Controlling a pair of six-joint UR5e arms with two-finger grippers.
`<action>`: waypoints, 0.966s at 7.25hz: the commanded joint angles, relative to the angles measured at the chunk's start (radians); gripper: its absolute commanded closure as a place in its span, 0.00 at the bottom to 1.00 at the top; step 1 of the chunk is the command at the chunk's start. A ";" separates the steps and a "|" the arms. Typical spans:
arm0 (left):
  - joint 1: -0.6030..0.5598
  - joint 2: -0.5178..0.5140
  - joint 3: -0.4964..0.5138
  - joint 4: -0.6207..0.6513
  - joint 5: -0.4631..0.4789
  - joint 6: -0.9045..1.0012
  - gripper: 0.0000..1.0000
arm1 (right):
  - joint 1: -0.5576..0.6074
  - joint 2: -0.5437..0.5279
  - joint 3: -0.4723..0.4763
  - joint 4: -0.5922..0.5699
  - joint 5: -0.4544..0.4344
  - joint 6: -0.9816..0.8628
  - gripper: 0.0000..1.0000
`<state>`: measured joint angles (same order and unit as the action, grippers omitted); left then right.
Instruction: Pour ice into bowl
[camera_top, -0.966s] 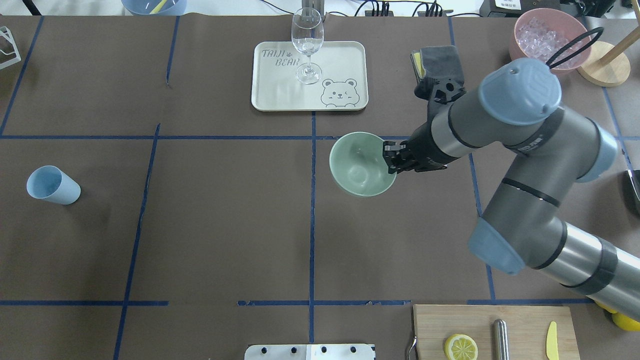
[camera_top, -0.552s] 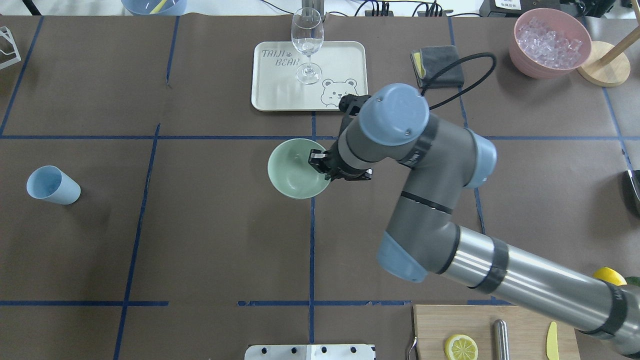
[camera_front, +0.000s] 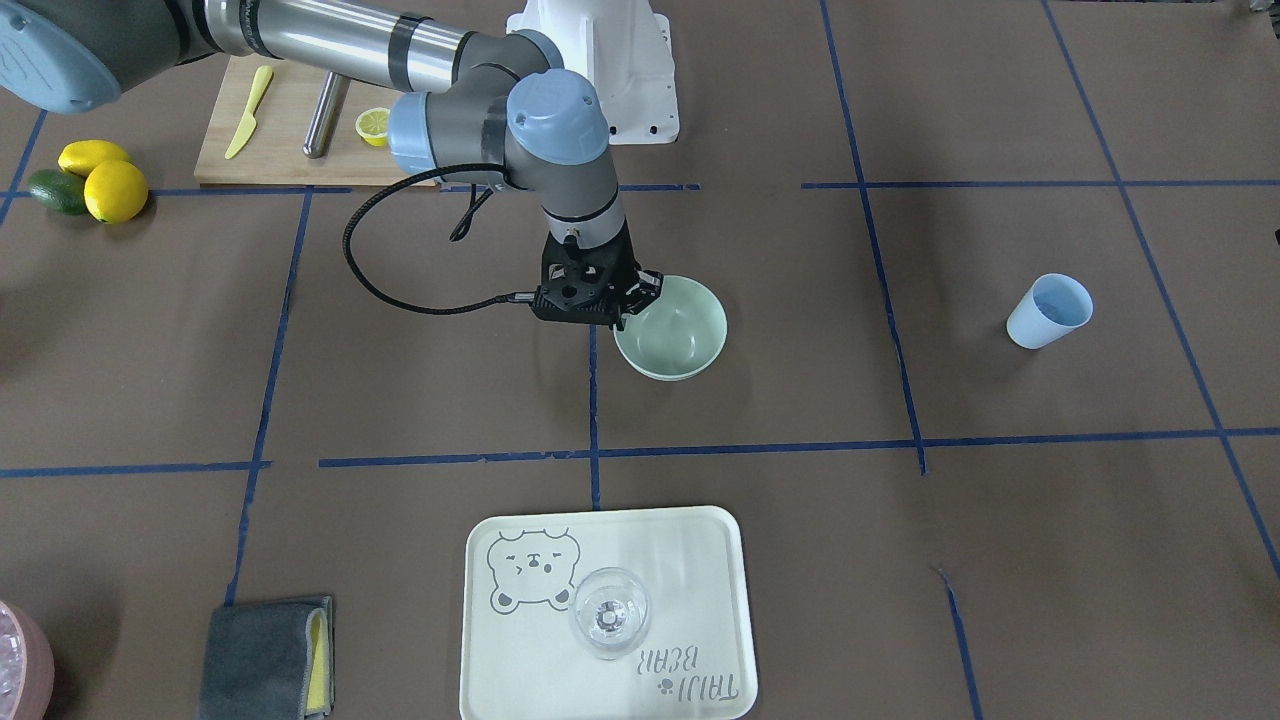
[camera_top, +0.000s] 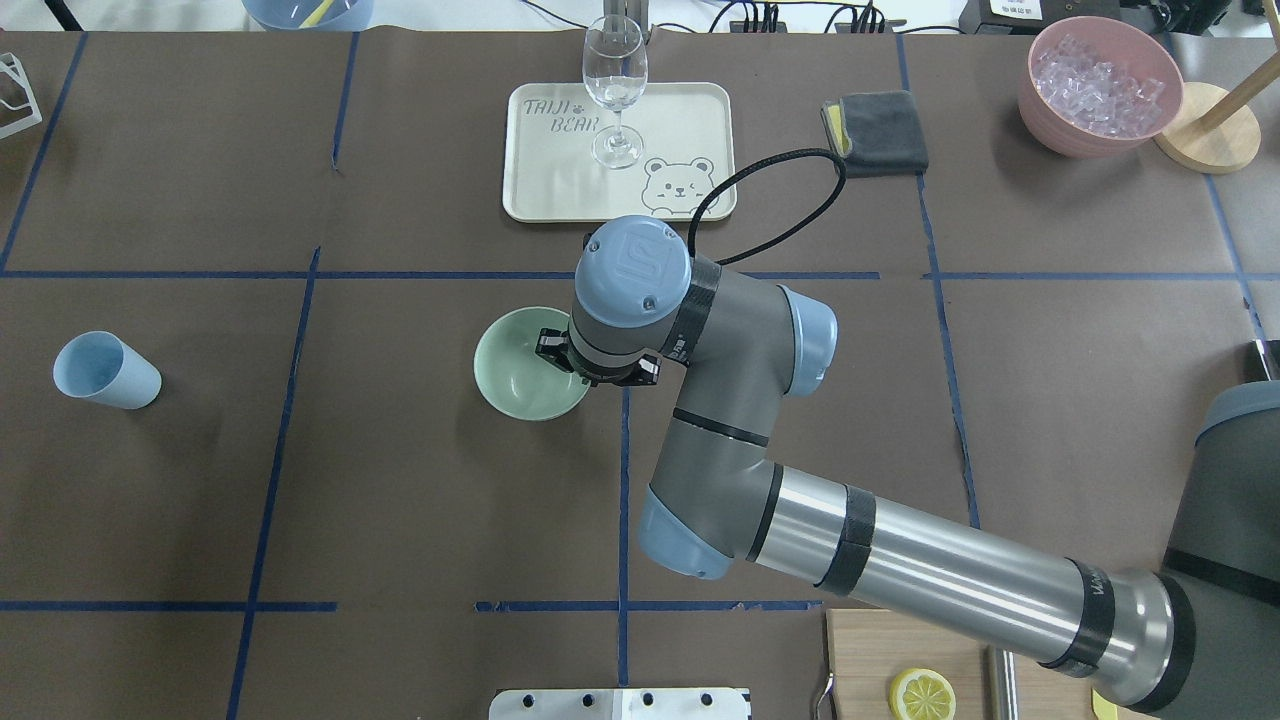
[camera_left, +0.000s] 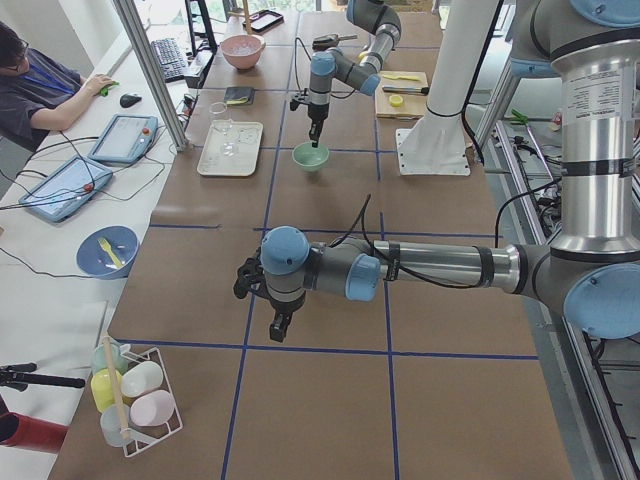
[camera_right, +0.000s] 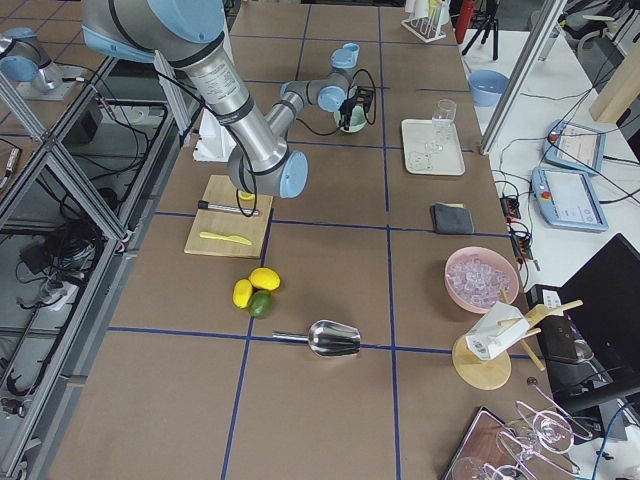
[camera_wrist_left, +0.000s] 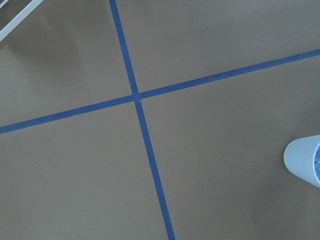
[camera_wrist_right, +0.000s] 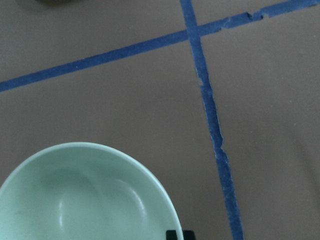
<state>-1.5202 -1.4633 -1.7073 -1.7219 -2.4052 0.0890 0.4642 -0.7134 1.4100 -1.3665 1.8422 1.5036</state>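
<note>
The step in hand seems to be the placing of the round pale mint-green bowl (camera_top: 515, 372). It is empty, so no ice has been poured yet. The bowl is near the cream rectangular tray with a bear drawing (camera_top: 545, 190), on the robot's side of it. The right claw (camera_front: 635, 295) is clamped on the bowl's rim, on the side toward the robot's right. Whether the bowl rests fully on the brown bench (camera_top: 400, 480) I cannot tell.

The small clear ice cubes (camera_top: 1095, 80) lie in a round pink bowl (camera_top: 1060, 140), well apart from the tray toward the robot's right. The left claw (camera_left: 279, 326) hangs over the bench far to the robot's left of the tray. Whether its fingers are apart or together I cannot tell.

I judge that the next move calls for releasing the rim without tipping the bowl, and then for bringing the ice to it.

The count:
- one mint-green bowl
- one pink bowl
- ice cubes too many to count
- one tray, with one clear stemmed wine glass (camera_top: 614, 70) on it
- one light blue plastic cup (camera_top: 105, 370), well apart from the tray toward the robot's left
- one metal scoop (camera_right: 335, 340)
</note>
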 joint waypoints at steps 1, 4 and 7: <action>0.000 0.000 0.000 -0.001 0.000 0.000 0.00 | -0.009 -0.003 -0.006 0.004 -0.006 -0.014 0.74; 0.000 0.000 0.000 -0.001 0.000 0.000 0.00 | 0.022 -0.003 0.016 0.003 -0.021 -0.032 0.00; 0.000 0.000 -0.002 -0.001 0.000 0.000 0.00 | 0.236 -0.039 0.067 -0.089 0.174 -0.263 0.00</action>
<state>-1.5202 -1.4634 -1.7078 -1.7227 -2.4053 0.0889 0.6033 -0.7289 1.4461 -1.4042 1.9286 1.3508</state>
